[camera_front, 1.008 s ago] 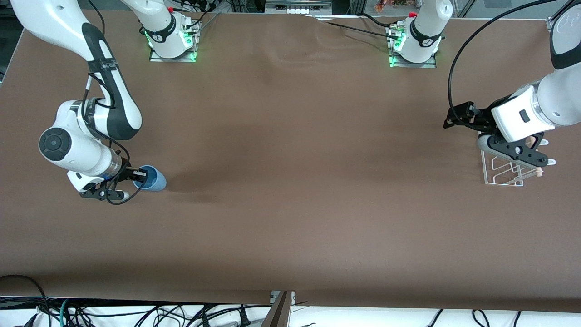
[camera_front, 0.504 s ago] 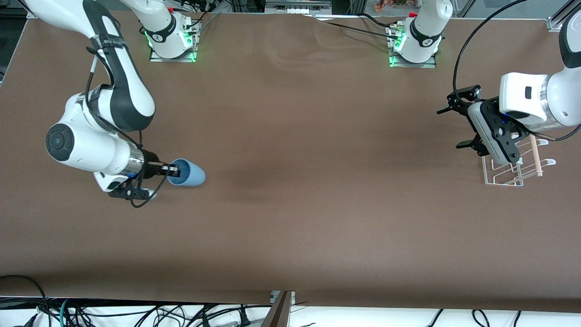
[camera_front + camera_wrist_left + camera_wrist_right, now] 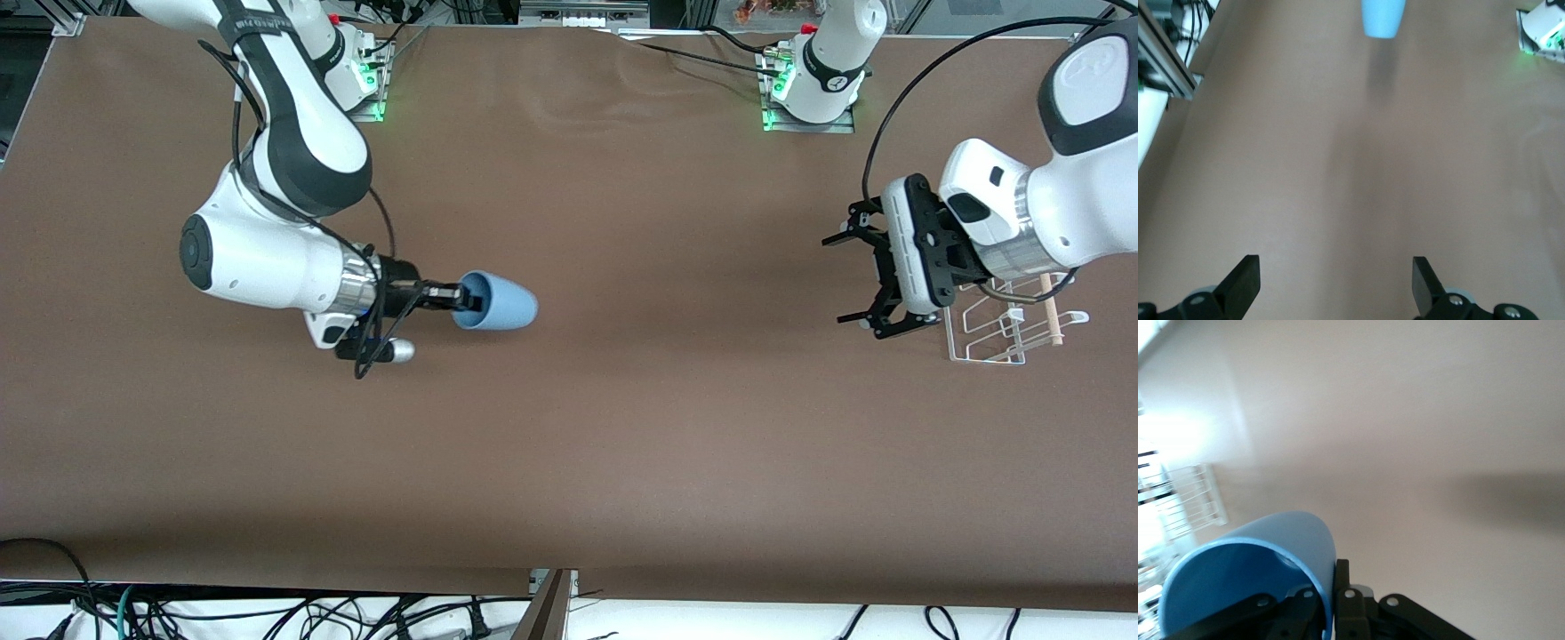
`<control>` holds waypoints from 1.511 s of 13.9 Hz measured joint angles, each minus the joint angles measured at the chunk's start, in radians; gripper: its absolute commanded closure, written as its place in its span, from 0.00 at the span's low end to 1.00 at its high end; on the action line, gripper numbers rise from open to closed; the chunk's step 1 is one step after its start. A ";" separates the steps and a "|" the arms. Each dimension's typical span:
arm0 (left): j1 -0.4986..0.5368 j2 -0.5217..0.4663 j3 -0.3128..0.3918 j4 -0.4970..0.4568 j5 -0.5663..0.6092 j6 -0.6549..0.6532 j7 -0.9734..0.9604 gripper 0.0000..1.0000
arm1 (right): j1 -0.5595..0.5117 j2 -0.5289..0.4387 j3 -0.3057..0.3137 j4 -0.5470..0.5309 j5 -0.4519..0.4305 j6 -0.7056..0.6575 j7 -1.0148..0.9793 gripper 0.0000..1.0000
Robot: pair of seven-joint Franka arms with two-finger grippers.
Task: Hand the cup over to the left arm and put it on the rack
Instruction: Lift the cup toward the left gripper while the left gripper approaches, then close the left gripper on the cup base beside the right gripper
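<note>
My right gripper (image 3: 460,298) is shut on the rim of the light-blue cup (image 3: 498,301) and holds it on its side in the air over the table, base toward the left arm's end. In the right wrist view the cup's wall (image 3: 1265,553) is pinched between the fingers, one inside the cup and one outside. My left gripper (image 3: 861,277) is open and empty, in the air beside the white wire rack (image 3: 1000,333), and points toward the cup. The left wrist view shows the cup (image 3: 1383,17) far off between its spread fingers (image 3: 1245,283).
The rack stands at the left arm's end of the table with a pale wooden rod (image 3: 1049,307) on it. The two arm bases (image 3: 813,84) stand farthest from the front camera. The brown table (image 3: 622,427) lies between the grippers. Cables hang past the nearest edge.
My right gripper has carried the cup up and toward the middle of the table. My left gripper has swung off the rack and turned toward the cup.
</note>
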 measured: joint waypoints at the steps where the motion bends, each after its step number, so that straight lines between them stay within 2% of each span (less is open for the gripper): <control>1: -0.005 -0.002 -0.009 -0.012 -0.005 0.038 0.028 0.00 | 0.004 0.000 0.021 0.015 0.035 0.006 0.004 1.00; 3: -0.030 -0.016 -0.027 -0.046 -0.006 0.122 0.047 0.00 | 0.033 0.001 0.049 0.041 0.125 0.061 0.007 1.00; 5: -0.071 -0.029 -0.034 -0.076 -0.006 0.186 0.052 0.00 | 0.092 0.004 0.055 0.050 0.216 0.181 0.007 1.00; 10: -0.108 -0.036 -0.037 -0.105 -0.006 0.260 0.059 0.00 | 0.250 0.054 0.060 0.052 0.245 0.517 0.009 1.00; 12: -0.113 -0.037 -0.054 -0.110 -0.006 0.278 0.058 0.00 | 0.303 0.071 0.061 0.057 0.268 0.608 0.013 1.00; 16: -0.126 -0.044 -0.099 -0.182 -0.006 0.371 0.058 0.00 | 0.332 0.089 0.060 0.118 0.341 0.632 0.017 1.00; 21: -0.127 -0.082 -0.104 -0.257 -0.003 0.400 0.062 0.00 | 0.348 0.094 0.059 0.128 0.353 0.667 0.023 1.00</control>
